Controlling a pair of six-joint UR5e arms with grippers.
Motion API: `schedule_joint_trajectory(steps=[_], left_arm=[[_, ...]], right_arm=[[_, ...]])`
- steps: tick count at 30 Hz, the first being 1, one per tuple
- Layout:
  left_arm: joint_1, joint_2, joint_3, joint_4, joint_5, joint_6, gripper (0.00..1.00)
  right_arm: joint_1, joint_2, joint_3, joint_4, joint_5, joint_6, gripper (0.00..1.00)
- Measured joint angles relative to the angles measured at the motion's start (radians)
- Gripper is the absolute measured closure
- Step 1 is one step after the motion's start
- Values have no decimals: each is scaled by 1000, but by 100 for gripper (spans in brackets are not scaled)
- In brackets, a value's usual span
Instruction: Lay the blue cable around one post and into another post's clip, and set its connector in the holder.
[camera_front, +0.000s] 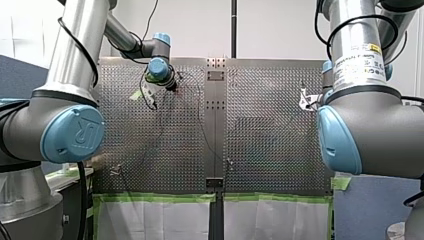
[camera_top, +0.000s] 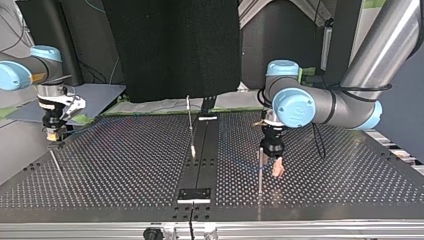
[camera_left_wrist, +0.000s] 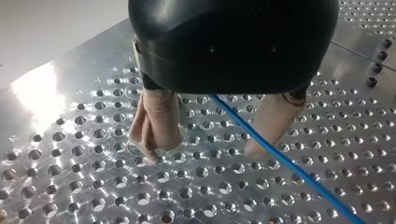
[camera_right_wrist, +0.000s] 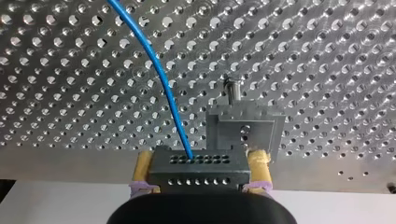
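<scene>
At the table's edge my right claw clamps the connector; my left claw gapes astride the blue cable.

You saw the perforated table gleam as glossy metal; the blue cable wore smooth plastic, the pads of my left gripper looked like wrinkled beige cloth, and the connector was matt grey metal.

In my right claw, the connector — the holder just ahead.
</scene>
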Motion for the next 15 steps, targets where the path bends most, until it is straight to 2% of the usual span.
schedule_joint_trajectory(steps=[4, 9, 15], left_arm=[[2, 0, 0, 0, -3, 0, 0], [4, 0, 0, 0, -4, -1, 0], [7, 0, 0, -1, -7, 1, 0]], right_arm=[[-6, 0, -1, -11, -27, 1, 78], [-20, 0, -1, -18, -76, -3, 78], [-44, 0, -1, -34, -139, 1, 78]])
